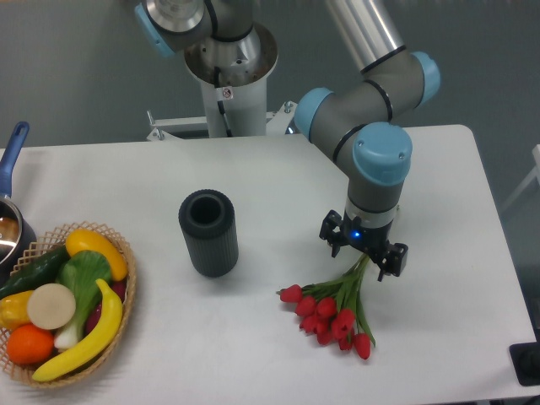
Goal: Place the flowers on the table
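The flowers (332,315), a bunch of red tulip buds with green stems, lie on the white table (278,177) at the front right. The buds fan out toward the front and the stems run up and right to the gripper. My gripper (364,256) points straight down over the stem ends. Its black fingers (395,260) stand spread on either side of the stems, so it looks open. The stem tips are hidden under it.
A dark ribbed vase (207,232) stands upright left of the flowers, empty. A wicker basket (118,316) of fruit and vegetables sits at the front left. A pot with a blue handle (13,160) is at the left edge. The robot base (228,76) stands at the back.
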Motion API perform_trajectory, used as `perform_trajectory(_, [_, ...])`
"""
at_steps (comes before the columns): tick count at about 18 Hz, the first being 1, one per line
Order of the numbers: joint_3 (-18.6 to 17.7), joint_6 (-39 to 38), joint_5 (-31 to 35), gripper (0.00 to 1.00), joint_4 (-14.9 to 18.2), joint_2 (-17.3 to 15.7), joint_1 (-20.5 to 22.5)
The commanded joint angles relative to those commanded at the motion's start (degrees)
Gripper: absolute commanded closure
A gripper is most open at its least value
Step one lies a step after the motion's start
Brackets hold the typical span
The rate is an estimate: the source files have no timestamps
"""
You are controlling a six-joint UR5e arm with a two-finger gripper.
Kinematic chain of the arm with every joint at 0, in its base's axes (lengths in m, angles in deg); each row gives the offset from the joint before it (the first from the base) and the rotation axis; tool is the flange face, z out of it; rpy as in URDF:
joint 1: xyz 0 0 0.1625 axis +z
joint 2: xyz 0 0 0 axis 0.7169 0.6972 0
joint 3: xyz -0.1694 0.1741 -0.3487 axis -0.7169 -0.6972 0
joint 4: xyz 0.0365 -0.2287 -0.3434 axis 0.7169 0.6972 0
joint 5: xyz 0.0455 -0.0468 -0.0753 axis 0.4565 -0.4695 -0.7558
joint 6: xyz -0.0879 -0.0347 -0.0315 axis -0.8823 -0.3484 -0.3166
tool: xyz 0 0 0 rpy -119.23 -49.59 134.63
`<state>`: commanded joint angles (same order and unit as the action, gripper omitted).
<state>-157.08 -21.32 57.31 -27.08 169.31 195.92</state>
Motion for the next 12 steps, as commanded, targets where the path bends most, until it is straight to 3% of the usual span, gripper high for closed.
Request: perform_trajectory(12, [-0.6,3.6,0.3,0.00,-0.4,-0.3,1.4])
